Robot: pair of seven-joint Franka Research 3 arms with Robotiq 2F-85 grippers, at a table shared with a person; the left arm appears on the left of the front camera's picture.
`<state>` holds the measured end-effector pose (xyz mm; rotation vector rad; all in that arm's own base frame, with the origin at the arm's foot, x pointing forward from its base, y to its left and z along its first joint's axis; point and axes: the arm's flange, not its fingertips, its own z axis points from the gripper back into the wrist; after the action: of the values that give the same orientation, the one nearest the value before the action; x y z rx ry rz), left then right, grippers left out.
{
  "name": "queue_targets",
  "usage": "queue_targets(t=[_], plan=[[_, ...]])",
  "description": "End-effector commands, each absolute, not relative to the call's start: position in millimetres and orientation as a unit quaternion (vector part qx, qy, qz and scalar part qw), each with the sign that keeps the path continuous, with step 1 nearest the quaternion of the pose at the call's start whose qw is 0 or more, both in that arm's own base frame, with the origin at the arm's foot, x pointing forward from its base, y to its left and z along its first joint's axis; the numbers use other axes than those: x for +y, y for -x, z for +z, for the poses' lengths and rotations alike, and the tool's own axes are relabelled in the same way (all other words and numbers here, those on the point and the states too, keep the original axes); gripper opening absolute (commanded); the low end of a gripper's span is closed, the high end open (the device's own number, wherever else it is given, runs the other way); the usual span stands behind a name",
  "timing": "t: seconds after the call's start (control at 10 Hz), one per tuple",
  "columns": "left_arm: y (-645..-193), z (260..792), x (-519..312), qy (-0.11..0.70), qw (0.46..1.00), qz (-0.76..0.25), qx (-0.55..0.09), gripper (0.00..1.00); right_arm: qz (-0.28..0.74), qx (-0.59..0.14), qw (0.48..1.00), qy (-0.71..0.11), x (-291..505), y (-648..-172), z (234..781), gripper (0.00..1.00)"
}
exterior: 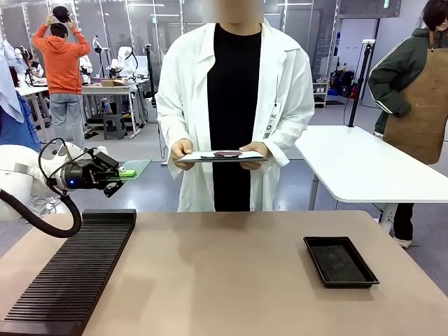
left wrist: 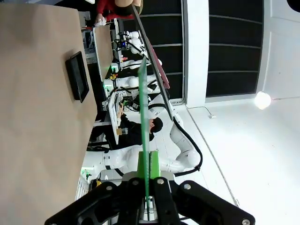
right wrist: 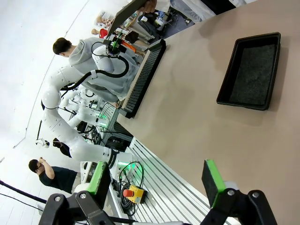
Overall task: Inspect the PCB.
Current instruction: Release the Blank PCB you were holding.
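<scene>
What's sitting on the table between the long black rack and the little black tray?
Nothing. In the front view, bare tan table runs from rack to tray.

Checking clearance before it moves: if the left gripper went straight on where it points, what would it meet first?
Likely the person's clipboard, or the hand under it; the left gripper, shut on the PCB, points that way. Depth is unclear.
</scene>
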<state>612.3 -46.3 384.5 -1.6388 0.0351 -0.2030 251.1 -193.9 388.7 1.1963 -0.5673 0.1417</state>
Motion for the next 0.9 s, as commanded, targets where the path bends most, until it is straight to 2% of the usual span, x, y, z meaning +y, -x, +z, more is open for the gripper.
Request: queue_targets(t=[0.0, 0.8], plan=[[-612.2, 384.8, -46.8, 0.730, 0.677, -0.092, 0.016, 0.03, 0.066, -0.271, 0.781, -0.559, -193.6, -252.4, 390.6, 1.00], [-612.2, 384.8, -46.8, 0.730, 0.677, -0.092, 0.016, 0.03, 0.066, -0.271, 0.781, -0.559, -193.6, -252.4, 390.6, 1.00]])
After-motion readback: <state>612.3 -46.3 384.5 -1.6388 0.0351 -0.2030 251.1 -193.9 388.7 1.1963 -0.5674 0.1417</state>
